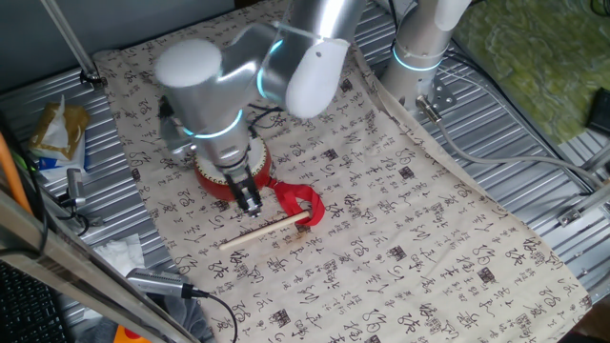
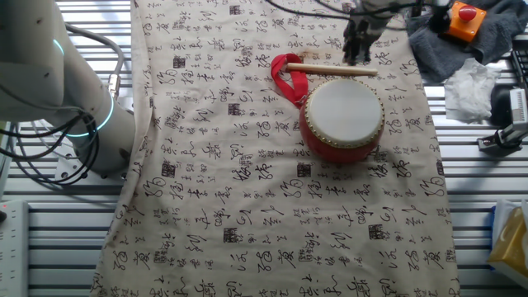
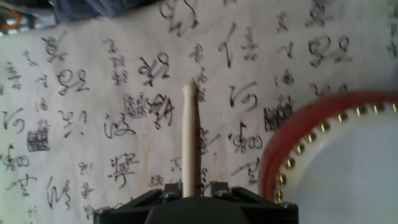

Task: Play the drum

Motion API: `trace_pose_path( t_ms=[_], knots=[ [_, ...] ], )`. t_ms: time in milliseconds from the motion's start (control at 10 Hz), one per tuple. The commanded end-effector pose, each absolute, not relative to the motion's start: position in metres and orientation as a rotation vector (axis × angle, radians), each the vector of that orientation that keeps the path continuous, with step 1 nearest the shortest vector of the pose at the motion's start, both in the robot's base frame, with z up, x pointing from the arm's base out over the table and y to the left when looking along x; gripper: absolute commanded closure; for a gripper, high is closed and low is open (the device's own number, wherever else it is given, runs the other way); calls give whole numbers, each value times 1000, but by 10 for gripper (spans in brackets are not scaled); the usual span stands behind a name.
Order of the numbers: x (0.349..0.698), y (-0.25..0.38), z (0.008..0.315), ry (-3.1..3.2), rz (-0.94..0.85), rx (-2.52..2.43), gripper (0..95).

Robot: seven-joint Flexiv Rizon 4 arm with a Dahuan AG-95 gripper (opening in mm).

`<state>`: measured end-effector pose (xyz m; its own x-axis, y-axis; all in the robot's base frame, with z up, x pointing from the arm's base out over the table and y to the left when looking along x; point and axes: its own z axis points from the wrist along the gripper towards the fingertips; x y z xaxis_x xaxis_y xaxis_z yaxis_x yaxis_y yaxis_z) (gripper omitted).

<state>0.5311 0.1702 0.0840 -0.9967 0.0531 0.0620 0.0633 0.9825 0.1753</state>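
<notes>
A robotics lab or test bench, not a home. Shown by the counter [image 1: 534, 143] of ribbed aluminium profiles, covered only by a loose calligraphy-print cloth [image 2: 247, 206]. Also by the silver robot arm [image 1: 286, 67] with glowing cyan joint rings, bolted at its base [image 1: 419, 57] to the metal frame. Loose grey cables [image 1: 515, 162] trailing across the profiles. A red emergency-stop button [image 2: 467, 14] on an orange box lying on a dark rag. Crumpled tissue [image 2: 470, 87] at the edge.
</notes>
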Motion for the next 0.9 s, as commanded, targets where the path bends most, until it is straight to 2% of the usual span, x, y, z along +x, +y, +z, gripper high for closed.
trace_pose_path(
  t_ms=[100,300,900],
  knots=[
    [526,178,78,-3073,-221,-70,570],
    [521,190,72,-3078,-169,-77,570],
    [513,200,60,-3087,-159,-91,570]
  ],
)
